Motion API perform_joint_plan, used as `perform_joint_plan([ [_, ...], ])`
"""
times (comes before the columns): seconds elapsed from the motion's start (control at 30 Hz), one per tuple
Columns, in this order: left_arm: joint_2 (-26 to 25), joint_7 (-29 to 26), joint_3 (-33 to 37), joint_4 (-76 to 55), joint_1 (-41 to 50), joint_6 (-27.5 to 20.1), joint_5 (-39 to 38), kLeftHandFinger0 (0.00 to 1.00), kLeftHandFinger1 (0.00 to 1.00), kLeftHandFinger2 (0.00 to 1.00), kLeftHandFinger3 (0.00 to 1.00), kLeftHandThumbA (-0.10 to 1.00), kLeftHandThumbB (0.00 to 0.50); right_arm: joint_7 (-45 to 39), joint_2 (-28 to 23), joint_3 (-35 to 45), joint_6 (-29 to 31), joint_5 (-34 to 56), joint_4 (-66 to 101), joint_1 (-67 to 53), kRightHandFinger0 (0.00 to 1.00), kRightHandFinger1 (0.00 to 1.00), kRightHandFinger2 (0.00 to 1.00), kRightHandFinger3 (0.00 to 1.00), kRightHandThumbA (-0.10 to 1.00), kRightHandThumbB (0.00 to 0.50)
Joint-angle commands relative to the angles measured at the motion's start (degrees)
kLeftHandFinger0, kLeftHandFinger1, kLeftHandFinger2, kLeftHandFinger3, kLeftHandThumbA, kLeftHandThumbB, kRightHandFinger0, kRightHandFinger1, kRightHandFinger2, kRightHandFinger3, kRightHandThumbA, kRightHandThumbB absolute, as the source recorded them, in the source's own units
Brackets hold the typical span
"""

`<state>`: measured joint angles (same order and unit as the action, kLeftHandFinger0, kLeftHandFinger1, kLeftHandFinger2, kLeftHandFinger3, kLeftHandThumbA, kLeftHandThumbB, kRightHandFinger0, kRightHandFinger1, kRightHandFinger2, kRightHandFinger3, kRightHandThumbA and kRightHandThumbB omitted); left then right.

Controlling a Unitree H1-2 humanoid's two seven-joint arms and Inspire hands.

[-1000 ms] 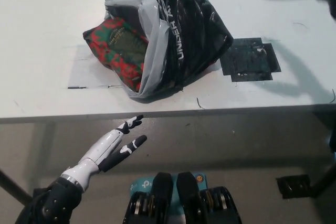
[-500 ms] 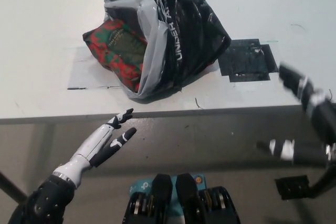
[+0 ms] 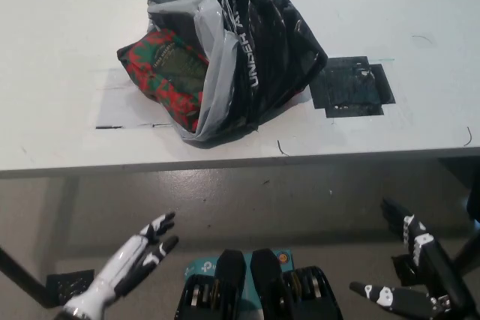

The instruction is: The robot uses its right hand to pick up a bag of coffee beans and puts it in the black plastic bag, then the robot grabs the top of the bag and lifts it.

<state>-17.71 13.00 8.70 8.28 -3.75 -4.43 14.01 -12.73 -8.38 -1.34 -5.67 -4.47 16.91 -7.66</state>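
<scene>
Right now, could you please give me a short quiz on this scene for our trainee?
1. True or false: the coffee bag sits inside the mouth of the plastic bag.
2. Which hand touches the plastic bag? A) left hand B) right hand C) neither
3. Fill in: the black patch lies to the plastic bag's ____ in the picture.

Key: 1 true; 2 C, both hands hang open below the table edge; 3 right.
</scene>
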Motion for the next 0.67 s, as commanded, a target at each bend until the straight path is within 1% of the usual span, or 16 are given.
perform_joint_plan([
  [0.0, 0.8, -1.4, -2.7, -5.3, 3.9, -5.8, -5.6, 1.00, 1.00, 1.00, 1.00, 1.00, 0.271, 12.3, 2.2, 0.0, 25.1, -10.6, -11.8, 0.1, 1.00, 1.00, 1.00, 1.00, 1.00, 0.262],
  [0.03, 1.0, -1.6, -2.5, -5.2, 4.2, -6.1, -5.4, 1.00, 1.00, 1.00, 1.00, 1.00, 0.270, 12.3, 2.1, 0.3, 24.2, -10.4, -12.3, 1.2, 1.00, 1.00, 1.00, 1.00, 1.00, 0.272],
  [0.07, 1.1, -1.7, -2.4, -5.2, 4.5, -6.4, -5.2, 1.00, 1.00, 1.00, 1.00, 1.00, 0.270, 12.4, 2.0, 0.5, 23.6, -10.3, -12.6, 1.7, 1.00, 1.00, 1.00, 1.00, 1.00, 0.273],
  [0.1, 1.2, -1.8, -2.4, -5.3, 4.9, -6.5, -5.1, 1.00, 1.00, 1.00, 1.00, 1.00, 0.264, 12.7, 1.9, 0.6, 23.6, -10.5, -13.4, 2.6, 1.00, 1.00, 1.00, 1.00, 1.00, 0.252],
  [0.2, 1.5, -2.4, -2.3, -6.0, 6.7, -6.5, -4.3, 1.00, 1.00, 1.00, 1.00, 1.00, 0.265, 14.0, 2.0, 0.5, 24.2, -11.3, -16.9, 3.9, 1.00, 1.00, 1.00, 1.00, 1.00, 0.247],
  [0.23, 1.6, -2.7, -2.5, -6.1, 6.8, -6.5, -4.1, 1.00, 1.00, 1.00, 1.00, 1.00, 0.254, 13.9, 2.3, 0.2, 23.9, -11.1, -18.0, 3.6, 1.00, 1.00, 1.00, 1.00, 0.97, 0.239],
  [0.27, 1.6, -2.9, -2.6, -6.1, 6.7, -6.4, -4.0, 1.00, 1.00, 1.00, 1.00, 1.00, 0.252, 13.9, 2.3, 0.0, 23.7, -11.0, -18.5, 3.8, 1.00, 1.00, 1.00, 1.00, 0.95, 0.243],
  [0.3, 1.6, -2.9, -2.9, -6.2, 6.3, -6.2, -4.2, 1.00, 1.00, 1.00, 1.00, 1.00, 0.245, 13.9, 2.4, -0.3, 23.8, -11.2, -19.1, 4.2, 1.00, 1.00, 1.00, 1.00, 0.92, 0.227],
  [0.33, 1.5, -2.8, -3.1, -6.2, 6.0, -6.1, -4.3, 1.00, 1.00, 1.00, 1.00, 1.00, 0.256, 14.0, 2.5, -0.6, 23.7, -11.6, -19.4, 4.3, 1.00, 1.00, 1.00, 1.00, 0.92, 0.215],
  [0.37, 1.4, -2.7, -3.4, -6.1, 5.5, -5.9, -4.5, 1.00, 1.00, 1.00, 1.00, 1.00, 0.269, 14.5, 2.7, -1.0, 23.8, -12.4, -19.9, 4.5, 1.00, 1.00, 1.00, 1.00, 0.94, 0.219],
  [0.4, 1.4, -2.6, -3.6, -5.9, 5.0, -5.9, -4.8, 1.00, 1.00, 1.00, 1.00, 1.00, 0.258, 14.8, 2.7, -1.2, 23.8, -13.1, -20.3, 4.6, 1.00, 1.00, 1.00, 1.00, 0.94, 0.206],
  [0.5, 1.7, -2.3, -3.6, -5.6, 4.6, -6.0, -4.6, 1.00, 1.00, 1.00, 1.00, 1.00, 0.258, 15.0, 2.6, -1.3, 23.9, -13.5, -20.7, 4.6, 1.00, 1.00, 1.00, 1.00, 0.93, 0.200],
  [0.57, 2.0, -2.3, -3.8, -5.5, 4.9, -6.3, -4.6, 1.00, 1.00, 1.00, 1.00, 1.00, 0.242, 14.8, 2.6, -1.5, 24.0, -13.2, -21.2, 4.4, 1.00, 1.00, 1.00, 1.00, 0.86, 0.182],
  [0.6, 2.1, -2.4, -3.9, -5.4, 4.9, -6.5, -4.3, 1.00, 1.00, 1.00, 1.00, 1.00, 0.223, 14.5, 2.6, -1.8, 23.4, -13.3, -21.3, 4.3, 1.00, 1.00, 1.00, 1.00, 0.84, 0.184],
  [0.63, 2.1, -2.4, -3.9, -5.4, 4.9, -6.5, -4.3, 1.00, 1.00, 1.00, 1.00, 1.00, 0.223, 14.5, 2.6, -1.8, 23.4, -13.3, -21.3, 4.3, 1.00, 1.00, 1.00, 1.00, 0.84, 0.184],
])
